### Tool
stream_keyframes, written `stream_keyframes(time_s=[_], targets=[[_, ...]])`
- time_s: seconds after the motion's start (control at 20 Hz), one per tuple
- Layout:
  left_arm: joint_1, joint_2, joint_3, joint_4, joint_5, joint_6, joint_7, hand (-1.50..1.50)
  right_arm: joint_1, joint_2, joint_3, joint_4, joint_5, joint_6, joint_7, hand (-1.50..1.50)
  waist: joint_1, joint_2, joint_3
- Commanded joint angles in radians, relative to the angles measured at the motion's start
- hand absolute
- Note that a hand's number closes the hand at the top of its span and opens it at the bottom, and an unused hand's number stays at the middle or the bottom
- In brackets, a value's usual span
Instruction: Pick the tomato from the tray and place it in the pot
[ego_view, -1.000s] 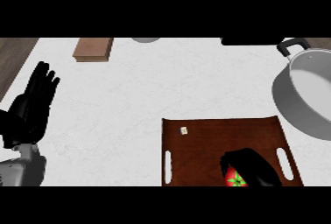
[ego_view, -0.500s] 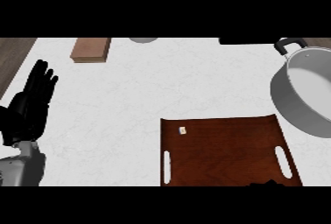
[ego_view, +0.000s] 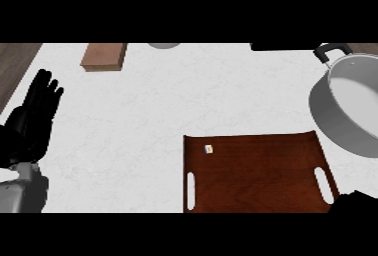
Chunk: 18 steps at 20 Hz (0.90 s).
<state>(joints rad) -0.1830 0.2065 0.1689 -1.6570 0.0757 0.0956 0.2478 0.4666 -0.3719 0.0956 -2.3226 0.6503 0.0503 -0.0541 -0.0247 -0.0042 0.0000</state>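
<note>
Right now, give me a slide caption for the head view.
Brown tray bare of tomato, grey pot at right, left hand resting open.

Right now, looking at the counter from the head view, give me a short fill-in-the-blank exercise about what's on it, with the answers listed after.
1. The brown tray has a slot handle on each side and carries only a small ____ tag.
2. The grey pot stands at the view's ____ edge.
3. The left hand rests open at the view's left edge, fingers pointing ____.
4. The wooden block lies near the counter's far ____ corner.

Missing words: white; right; up; left
</note>
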Motion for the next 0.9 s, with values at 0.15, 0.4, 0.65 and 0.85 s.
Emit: stream_keyframes(time_s=[0.15, 0.4, 0.65, 0.85], targets=[[0.004, 0.006, -0.005, -0.012, 0.002, -0.014, 0.006, 0.00, -0.121, -0.032, -0.366, -0.028, -0.313, 0.058, 0.078, 1.50, 0.019, 0.003, 0.000], [-0.054, 0.007, 0.009, 0.020, 0.012, -0.010, 0.013, 0.00, -0.285, -0.105, -0.516, 0.136, -0.514, 0.140, 0.152, 1.50, 0.025, 0.005, 0.000], [-0.040, -0.002, 0.006, 0.049, 0.005, -0.014, -0.009, 0.00, -0.403, -0.163, -0.582, 0.416, -0.527, 0.169, 0.061, 1.50, 0.028, 0.005, 0.000], [-0.006, -0.040, -0.045, -0.028, -0.023, 0.007, 0.003, 0.00, -0.535, -0.163, -0.518, 0.685, -0.406, 0.102, -0.059, 1.50, 0.043, 0.007, 0.001]])
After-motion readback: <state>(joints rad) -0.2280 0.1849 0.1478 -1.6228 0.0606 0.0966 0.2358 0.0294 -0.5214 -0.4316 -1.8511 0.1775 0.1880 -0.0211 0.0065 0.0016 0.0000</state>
